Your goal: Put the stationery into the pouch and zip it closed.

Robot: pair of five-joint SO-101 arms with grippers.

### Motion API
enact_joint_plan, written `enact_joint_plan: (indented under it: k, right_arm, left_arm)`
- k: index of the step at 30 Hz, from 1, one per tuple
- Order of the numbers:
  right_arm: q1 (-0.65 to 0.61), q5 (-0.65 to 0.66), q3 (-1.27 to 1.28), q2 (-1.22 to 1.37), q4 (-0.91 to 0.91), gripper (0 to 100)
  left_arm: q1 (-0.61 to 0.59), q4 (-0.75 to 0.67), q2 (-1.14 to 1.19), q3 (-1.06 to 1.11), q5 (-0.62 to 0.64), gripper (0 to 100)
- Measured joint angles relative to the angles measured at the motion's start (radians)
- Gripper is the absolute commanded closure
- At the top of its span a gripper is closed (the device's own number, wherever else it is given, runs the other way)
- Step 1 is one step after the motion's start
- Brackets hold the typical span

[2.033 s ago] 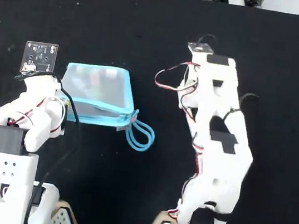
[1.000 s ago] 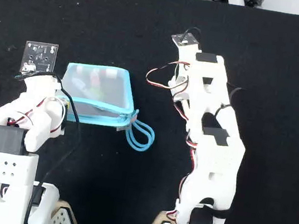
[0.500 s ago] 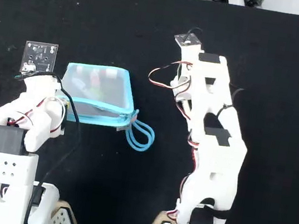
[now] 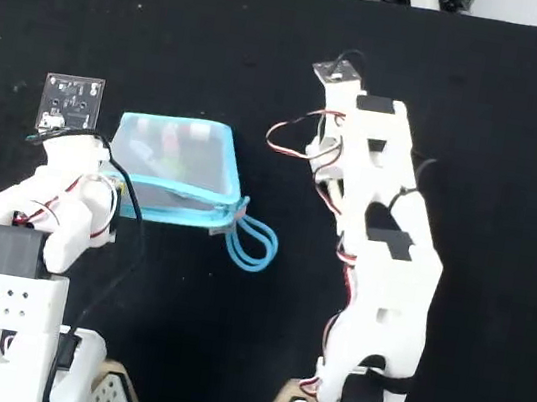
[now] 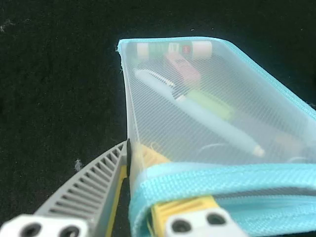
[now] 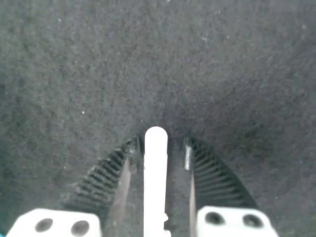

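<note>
The translucent pouch (image 4: pixel 173 162) with light blue trim lies left of centre on the black table. My left gripper (image 4: pixel 116 193) is shut on its near left corner. In the left wrist view the pouch (image 5: pixel 207 123) holds a light blue pen (image 5: pixel 197 111), a red item (image 5: pixel 182 69) and a green item (image 5: pixel 210 103), and the left gripper (image 5: pixel 133 217) clamps the blue edge. My right arm (image 4: pixel 373 176) stands right of the pouch. The right gripper (image 6: pixel 160 143) is part open around a white pen (image 6: pixel 155 168) that lies lengthwise between its fingers, close above the cloth.
A blue loop strap (image 4: pixel 252 244) trails from the pouch's near right corner toward the right arm. Black cloth (image 4: pixel 519 148) covers the table, with free room at the right and far side.
The right arm has swung left and farther from its base, then held nearly still. The left arm and the pouch have not moved.
</note>
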Motion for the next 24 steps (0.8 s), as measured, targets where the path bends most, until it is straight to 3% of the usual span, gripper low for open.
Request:
enact_joint_plan:
  k: [24]
  right_arm:
    - [0.0,-0.014,-0.008,0.002,0.011,84.5]
  left_arm:
    - [0.0,0.0,0.0,0.0,0.0,97]
